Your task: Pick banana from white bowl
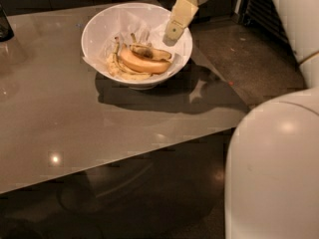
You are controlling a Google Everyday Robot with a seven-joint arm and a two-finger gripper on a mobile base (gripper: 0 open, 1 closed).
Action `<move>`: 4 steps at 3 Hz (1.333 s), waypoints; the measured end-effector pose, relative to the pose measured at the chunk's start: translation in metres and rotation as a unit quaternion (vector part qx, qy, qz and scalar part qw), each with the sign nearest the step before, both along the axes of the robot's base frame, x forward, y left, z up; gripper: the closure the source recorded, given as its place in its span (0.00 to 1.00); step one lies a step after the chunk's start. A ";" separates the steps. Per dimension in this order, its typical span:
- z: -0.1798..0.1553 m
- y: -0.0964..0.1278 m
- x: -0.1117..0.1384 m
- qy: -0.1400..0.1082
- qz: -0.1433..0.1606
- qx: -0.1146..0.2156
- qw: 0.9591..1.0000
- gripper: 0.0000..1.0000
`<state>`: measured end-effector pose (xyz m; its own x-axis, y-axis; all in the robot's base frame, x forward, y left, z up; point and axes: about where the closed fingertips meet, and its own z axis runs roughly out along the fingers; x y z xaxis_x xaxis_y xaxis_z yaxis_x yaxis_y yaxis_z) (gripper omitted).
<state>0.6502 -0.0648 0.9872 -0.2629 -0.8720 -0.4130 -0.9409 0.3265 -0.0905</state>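
Camera view: banana point(152, 52) is short, stubby, pale yellow with dark brown bruises. It lies in the white bowl point(99, 29) at 4 o'clock from centre, against a smoother orange-yellow banana point(142, 64). Limp peel strips point(115, 63) at 8 o'clock. Bowl wide, round, smooth, on glossy grey table point(75, 118). Gripper point(174, 31) hangs over the 2 o'clock rim; it is open and empty.

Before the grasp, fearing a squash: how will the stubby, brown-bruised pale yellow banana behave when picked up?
The stubby bruised banana has dark patches that suggest softness, so it may dent. Lying against the smooth orange-yellow banana in the large white bowl, it could slip sideways. The pincer hangs over the bowl's right rim.
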 end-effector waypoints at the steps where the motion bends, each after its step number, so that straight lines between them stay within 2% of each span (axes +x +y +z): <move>1: 0.003 0.007 0.012 -0.016 -0.002 0.014 1.000 0.00; 2: -0.003 0.020 0.021 -0.016 -0.018 0.025 0.999 0.00; 4: -0.028 0.051 0.019 0.021 -0.064 0.046 0.997 0.00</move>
<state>0.6688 -0.0137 0.9590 -0.3877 -0.7891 -0.4765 -0.8936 0.4486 -0.0159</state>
